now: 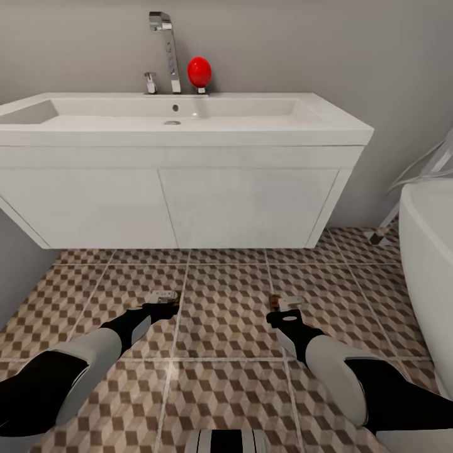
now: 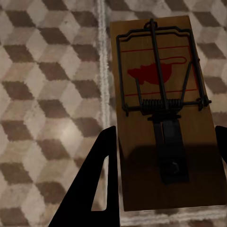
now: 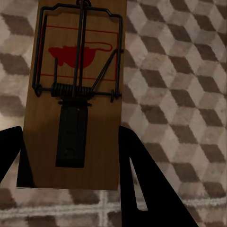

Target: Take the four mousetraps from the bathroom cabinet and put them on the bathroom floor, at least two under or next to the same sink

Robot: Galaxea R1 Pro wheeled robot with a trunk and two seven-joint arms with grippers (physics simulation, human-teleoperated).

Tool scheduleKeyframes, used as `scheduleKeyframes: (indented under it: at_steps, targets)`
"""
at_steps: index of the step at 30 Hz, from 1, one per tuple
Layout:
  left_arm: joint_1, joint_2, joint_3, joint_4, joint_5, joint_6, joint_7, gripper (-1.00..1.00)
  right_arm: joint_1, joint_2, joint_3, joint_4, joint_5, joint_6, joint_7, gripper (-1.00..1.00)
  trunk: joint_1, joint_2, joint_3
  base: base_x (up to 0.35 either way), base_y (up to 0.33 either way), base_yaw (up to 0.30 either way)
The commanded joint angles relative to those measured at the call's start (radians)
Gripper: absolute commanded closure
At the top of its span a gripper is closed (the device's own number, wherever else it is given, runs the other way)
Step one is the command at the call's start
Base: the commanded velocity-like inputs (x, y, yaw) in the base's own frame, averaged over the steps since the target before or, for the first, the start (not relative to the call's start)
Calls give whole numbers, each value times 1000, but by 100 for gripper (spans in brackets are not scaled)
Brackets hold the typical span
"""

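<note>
While both arms are hovering low over the cube-patterned brown and beige tiled floor [image 1: 226,296] before the white sink vanity [image 1: 182,201], each black gripper [image 2: 161,189] [image 3: 71,179] is pinching the bare end of a flat, light, stiff wooden mousetrap [image 2: 163,118] [image 3: 78,94], clear of its sprung wire.

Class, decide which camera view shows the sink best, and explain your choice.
The head view: most of the white sink shows on the wall above the tiled floor, with tap and red ball behind. Both wrist views look down at a mousetrap and tiles, not the sink.
</note>
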Motion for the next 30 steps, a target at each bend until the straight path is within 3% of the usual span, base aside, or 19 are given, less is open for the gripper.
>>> scheduleKeyframes:
  at_steps: [1,30]
  targets:
    - [0,0,-7,-2,9,6,-1,100,-1,0,-5,1,7,2,-3,100,0,0,-1,51,0,0]
    - [0,0,-7,-2,9,6,0,100,-1,0,-5,1,7,2,-5,100,0,0,-1,5,0,0]
